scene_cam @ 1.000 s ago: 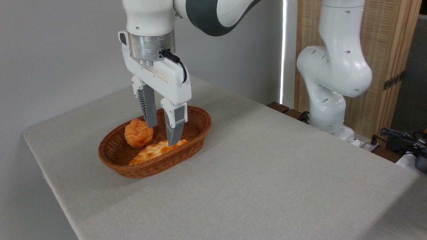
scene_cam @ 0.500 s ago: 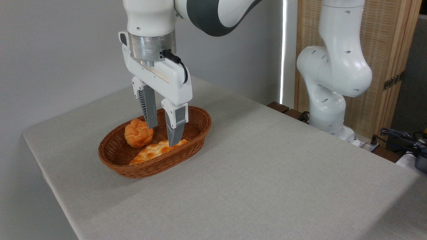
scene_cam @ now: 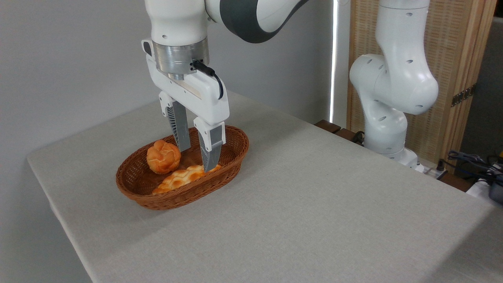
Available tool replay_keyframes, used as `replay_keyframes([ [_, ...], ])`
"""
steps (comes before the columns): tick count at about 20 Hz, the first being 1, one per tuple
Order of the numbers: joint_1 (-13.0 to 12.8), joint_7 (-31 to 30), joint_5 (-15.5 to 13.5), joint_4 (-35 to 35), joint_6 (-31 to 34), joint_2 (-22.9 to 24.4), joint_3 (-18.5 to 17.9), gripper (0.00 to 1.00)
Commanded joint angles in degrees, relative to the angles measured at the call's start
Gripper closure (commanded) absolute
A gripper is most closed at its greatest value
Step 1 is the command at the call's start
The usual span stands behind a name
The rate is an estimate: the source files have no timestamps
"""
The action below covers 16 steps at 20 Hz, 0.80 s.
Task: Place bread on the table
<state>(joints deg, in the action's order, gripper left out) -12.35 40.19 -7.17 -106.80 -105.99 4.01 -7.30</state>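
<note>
Pointing straight down, the gripper (scene_cam: 196, 159) hangs over the basket (scene_cam: 182, 196) with its two grey fingers (scene_cam: 178, 129) spread apart and nothing between them. Its tips hang higher than the basket's rim, above the right half. The bun (scene_cam: 163, 157) sits in the left half of the basket, just left of the nearer-left finger; whether that finger touches it cannot be told. A flat braided loaf (scene_cam: 182, 179) lies along the basket's front wall, below and to the right of the bun, with the right fingertip just above its right end. The basket rests on the table (scene_cam: 314, 204), toward its left rear part. The arm's white base (scene_cam: 387, 122) stands at the table's far right edge, before a wooden screen (scene_cam: 452, 70).
</note>
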Motion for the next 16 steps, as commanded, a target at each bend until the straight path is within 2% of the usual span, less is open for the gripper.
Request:
replay_keyframes([
  [1,-0.7,0.3,-0.5,0.8,1.1,-0.8,-0.4,0.00],
  [6,-1.2,0.3,-1.2,0.3,1.1,-0.8,-0.1,0.00],
  [13,-3.4,-0.1,-1.7,-0.3,0.4,-0.9,0.0,0.00],
  [16,-4.5,-0.1,-6.3,-0.4,-0.2,-2.2,0.0,0.00],
])
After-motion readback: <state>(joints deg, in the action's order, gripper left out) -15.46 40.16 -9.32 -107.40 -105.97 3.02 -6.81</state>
